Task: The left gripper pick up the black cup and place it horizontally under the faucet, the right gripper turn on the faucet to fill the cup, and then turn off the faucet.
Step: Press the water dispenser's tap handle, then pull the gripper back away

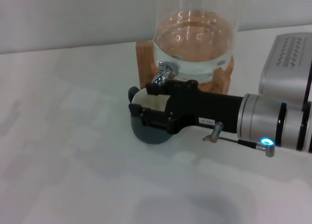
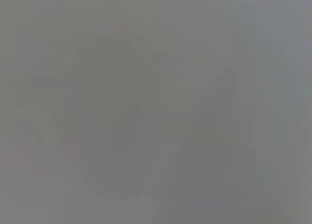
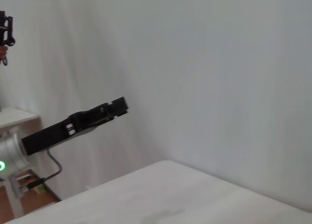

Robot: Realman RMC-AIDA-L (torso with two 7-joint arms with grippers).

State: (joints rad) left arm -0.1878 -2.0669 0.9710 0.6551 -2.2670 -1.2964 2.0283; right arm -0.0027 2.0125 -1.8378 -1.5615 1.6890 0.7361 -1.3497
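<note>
The black cup (image 1: 152, 132) stands on the white table under the faucet (image 1: 165, 72), a chrome tap on the clear glass water dispenser (image 1: 195, 39). Its cream inside shows between the jaws. My right gripper (image 1: 142, 106), on the arm with the blue light, reaches in from the right. It hovers open over the cup, just in front of and below the faucet, and holds nothing. My left gripper (image 3: 119, 106), on the arm with the green light, shows only in the right wrist view, raised beyond the table's edge. The left wrist view shows only plain grey.
The dispenser sits on a wooden stand (image 1: 144, 56) at the back of the white table (image 1: 73, 136). A silver-grey box (image 1: 287, 63) is at the right edge. A white wall (image 3: 219, 78) stands behind the table.
</note>
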